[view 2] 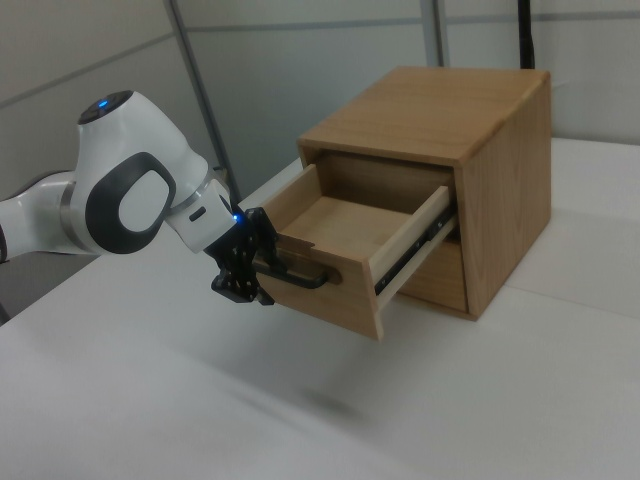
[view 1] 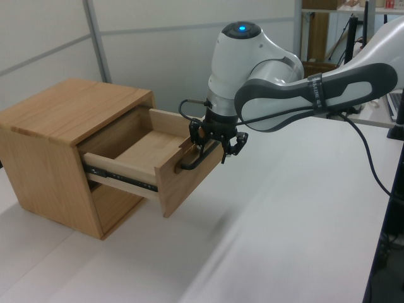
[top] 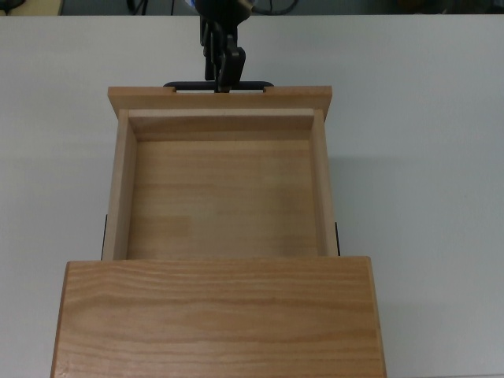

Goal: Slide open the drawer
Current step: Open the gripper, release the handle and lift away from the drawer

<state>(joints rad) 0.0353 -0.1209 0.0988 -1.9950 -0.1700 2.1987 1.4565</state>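
Drawer (view 1: 148, 165) pulled well out of cabinet (view 1: 57, 158). Gripper (view 1: 214, 146) with fingers spread around handle (view 2: 300, 277) (apparently released); better to withdraw straight, without bumping the bar.

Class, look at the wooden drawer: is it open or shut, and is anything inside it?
Open. The drawer is pulled well out of the cabinet, its slide rail exposed. Its wooden floor is bare: empty.
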